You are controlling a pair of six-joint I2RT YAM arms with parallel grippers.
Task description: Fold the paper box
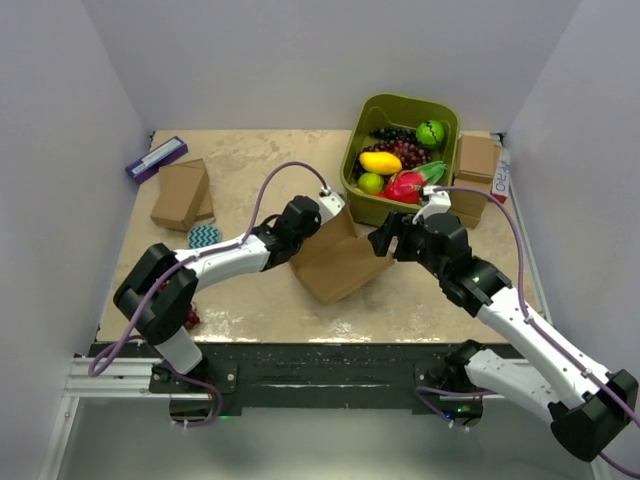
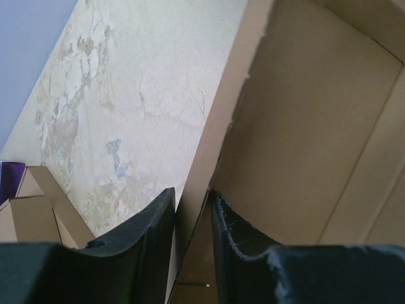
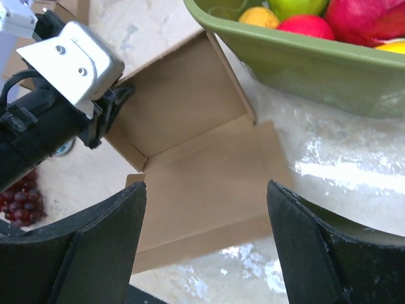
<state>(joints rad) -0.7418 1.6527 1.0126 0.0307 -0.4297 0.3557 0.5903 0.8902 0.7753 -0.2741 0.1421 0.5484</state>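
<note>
Fingers of the left gripper (image 2: 192,204) fill the bottom of the left wrist view, clamped on an upright wall of the paper box (image 2: 304,126). The top view hides that pinch behind the wrist. The right wrist view shows the right gripper (image 3: 204,187), its fingers wide apart above the box's flat panel, holding nothing. From above, the one paper box sits at frame centre on the desk (image 1: 250,160), just below the single green bin (image 1: 408,99) of fruit. Two small cardboard boxes (image 1: 180,195) overlap at upper left, and two more (image 1: 476,160) lie right of the bin.

Left end effector (image 2: 191,196) pinched narrow; right end effector (image 3: 205,190) spread wide.
</note>
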